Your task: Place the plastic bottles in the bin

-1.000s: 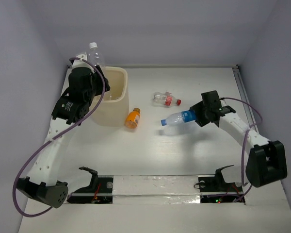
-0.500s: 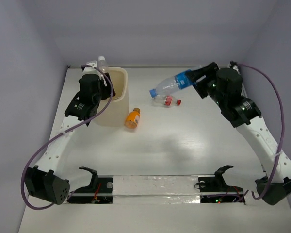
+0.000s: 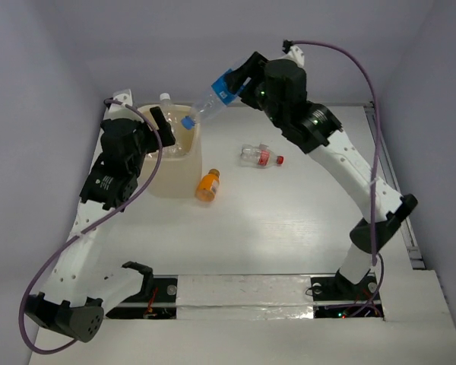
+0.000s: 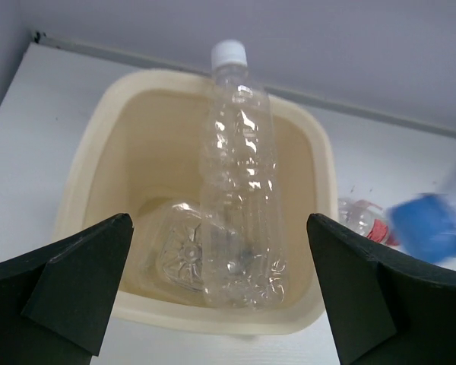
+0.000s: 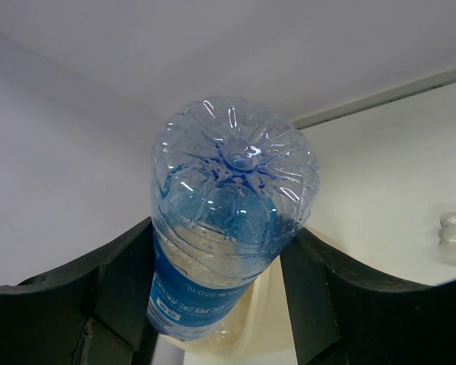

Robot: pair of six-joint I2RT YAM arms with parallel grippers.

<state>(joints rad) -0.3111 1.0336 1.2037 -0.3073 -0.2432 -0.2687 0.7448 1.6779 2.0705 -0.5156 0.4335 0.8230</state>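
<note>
The cream bin (image 3: 176,179) stands at the back left. In the left wrist view a clear bottle with a white cap (image 4: 239,175) leans upright inside the bin (image 4: 91,152), and another crushed clear bottle (image 4: 172,252) lies on its floor. My left gripper (image 4: 228,304) is open and empty just in front of the bin's near rim; it also shows in the top view (image 3: 153,128). My right gripper (image 3: 243,77) is shut on a blue-labelled bottle (image 3: 213,96), tilted cap-down over the bin's right rim; the wrist view shows the bottle's base (image 5: 232,198) between the fingers.
A short orange bottle (image 3: 207,185) lies on the table just right of the bin. A clear bottle with a red cap (image 3: 261,156) lies further right at mid-table. Grey walls close in behind and on both sides.
My right arm has swung the blue-labelled bottle up from the table's right side to over the bin. My left gripper has let go of the white-capped bottle, which now stands in the bin.
</note>
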